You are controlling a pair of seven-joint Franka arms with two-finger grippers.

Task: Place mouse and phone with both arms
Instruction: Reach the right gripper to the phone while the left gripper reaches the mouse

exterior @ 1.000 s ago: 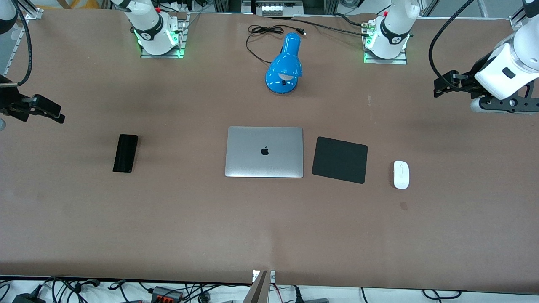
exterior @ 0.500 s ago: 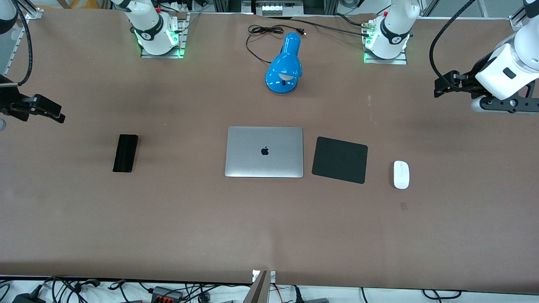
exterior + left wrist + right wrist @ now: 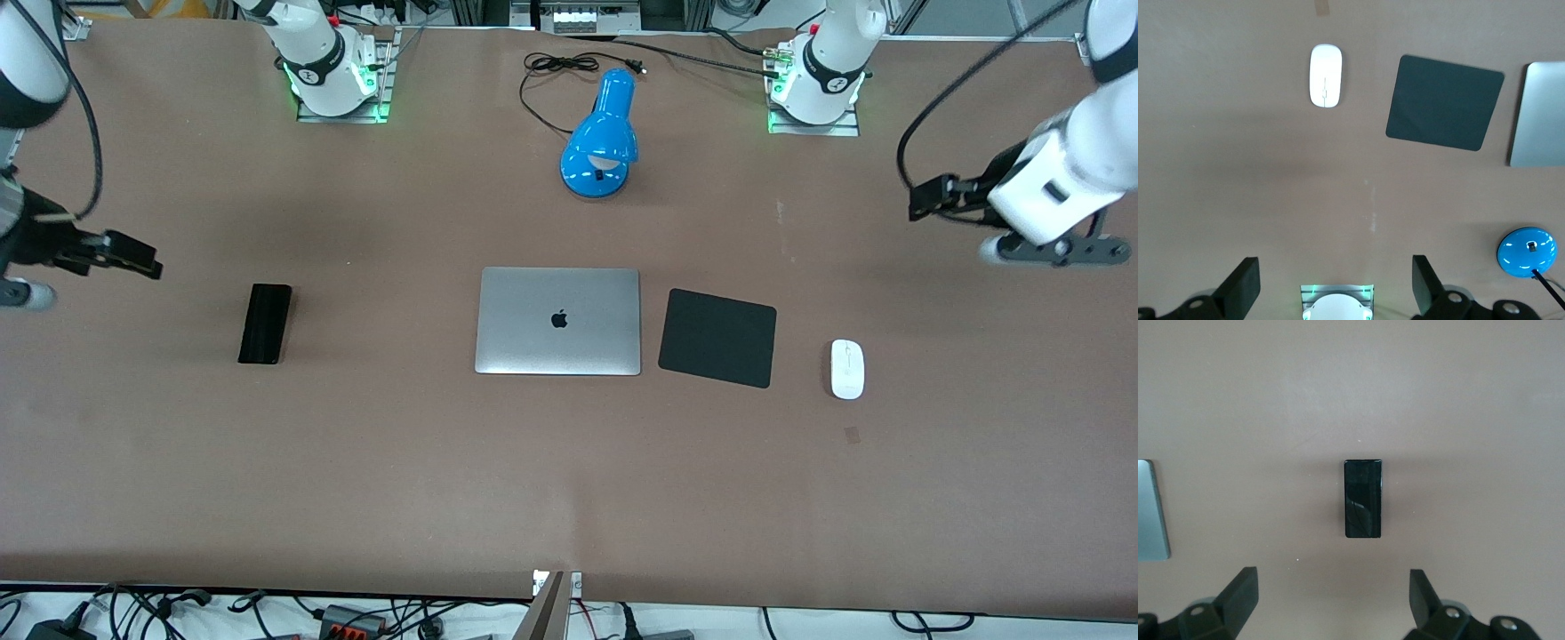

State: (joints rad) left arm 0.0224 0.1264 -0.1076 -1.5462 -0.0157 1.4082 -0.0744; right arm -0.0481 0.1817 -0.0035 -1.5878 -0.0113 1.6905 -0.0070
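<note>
**Desk:** Front view first, nearest things first. What lies lowest on the brown counter (image 3: 569,498)?

**Photographer:** The white mouse (image 3: 847,369) is nearest the camera, flat on the counter toward the left arm's end. Just beside it, toward the middle, sits a black mouse pad (image 3: 718,337), slightly skewed, and the two do not touch.

**Desk:** And the centre?

**Photographer:** A closed silver laptop (image 3: 558,321) lies beside the pad, with a narrow strip of counter between them. Well apart from it, toward the right arm's end, the black phone (image 3: 265,323) lies flat, its long side running away from the camera.

**Desk:** Farther back?

**Photographer:** A blue desk lamp (image 3: 602,142) stands farther from the camera than the laptop, its black cord (image 3: 556,76) looped on the counter near the bases.

**Desk:** The arms?

**Photographer:** Both are up in the air, holding nothing. The left gripper (image 3: 925,197) hangs over bare counter at the left arm's end; its wrist view shows the fingers (image 3: 1245,285) spread wide, with the mouse (image 3: 1325,75) and pad (image 3: 1445,103) below. The right gripper (image 3: 133,256) hangs over bare counter at its own end, near the phone; its fingers (image 3: 1241,590) stand wide too, and the phone (image 3: 1363,498) lies between them in the right wrist view.
</note>
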